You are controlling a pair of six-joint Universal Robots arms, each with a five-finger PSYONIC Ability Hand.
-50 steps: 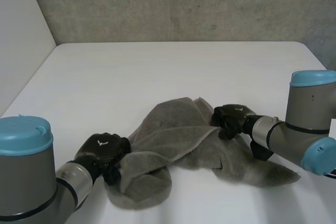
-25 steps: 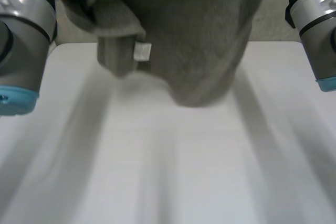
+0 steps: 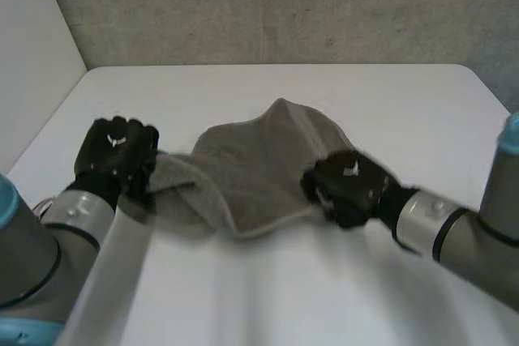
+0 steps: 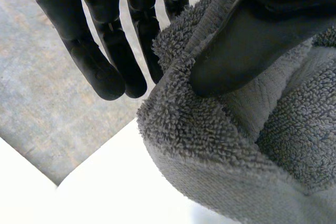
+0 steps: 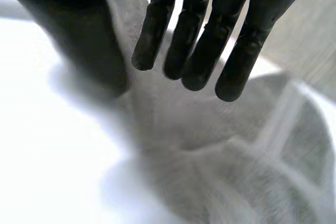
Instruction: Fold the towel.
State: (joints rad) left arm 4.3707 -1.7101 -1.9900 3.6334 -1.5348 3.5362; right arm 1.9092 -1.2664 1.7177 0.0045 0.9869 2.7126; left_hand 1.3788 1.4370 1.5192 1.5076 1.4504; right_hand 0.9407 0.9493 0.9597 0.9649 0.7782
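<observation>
The grey towel (image 3: pixel 251 176) lies bunched on the white table (image 3: pixel 268 95) between my two hands. My left hand (image 3: pixel 117 147) is at the towel's left end. In the left wrist view its thumb (image 4: pixel 252 45) presses the looped towel edge (image 4: pixel 210 145) against the nearest finger, while the other fingers (image 4: pixel 105 40) stand straight beside the cloth. My right hand (image 3: pixel 349 184) hovers at the towel's right edge. Seen from the right wrist, its fingers (image 5: pixel 210 35) are straight and spread above the towel (image 5: pixel 220 150), with nothing between them and the thumb.
A concrete wall (image 3: pixel 284 6) runs behind the table's far edge and a pale panel (image 3: pixel 32 62) stands at the far left. Bare tabletop lies beyond the towel and in front of it.
The towel was lifted high in both hands, then swung down onto the table farther out. My right hand has opened and released its end; the left keeps its pinch.
</observation>
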